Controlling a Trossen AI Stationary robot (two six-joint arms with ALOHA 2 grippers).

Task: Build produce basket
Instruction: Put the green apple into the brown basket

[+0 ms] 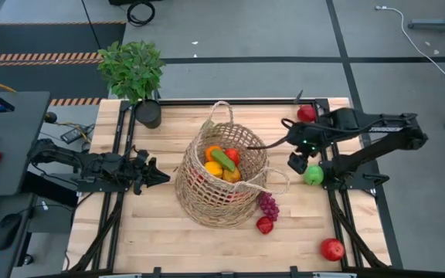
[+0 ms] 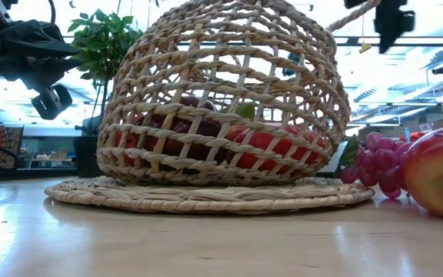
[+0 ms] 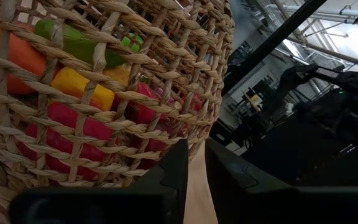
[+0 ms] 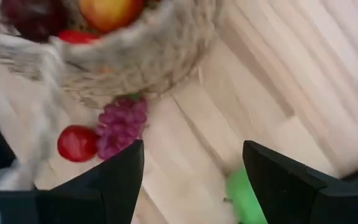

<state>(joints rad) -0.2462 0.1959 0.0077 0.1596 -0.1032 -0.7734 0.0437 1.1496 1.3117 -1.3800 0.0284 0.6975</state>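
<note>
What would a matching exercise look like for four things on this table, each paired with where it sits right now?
Things:
1. bright green toy apple
2. purple toy grape bunch
3. long green toy cucumber
4. black plant pot

Places:
A. inside the round tan wicker basket, on top of the other produce
B. on the wooden table beside the basket's base, next to a small red fruit
C. at the table's far edge, left of the basket
D. on the table just below the open right gripper

Pairs: 1-D, 2-B, 3-A, 4-C
</note>
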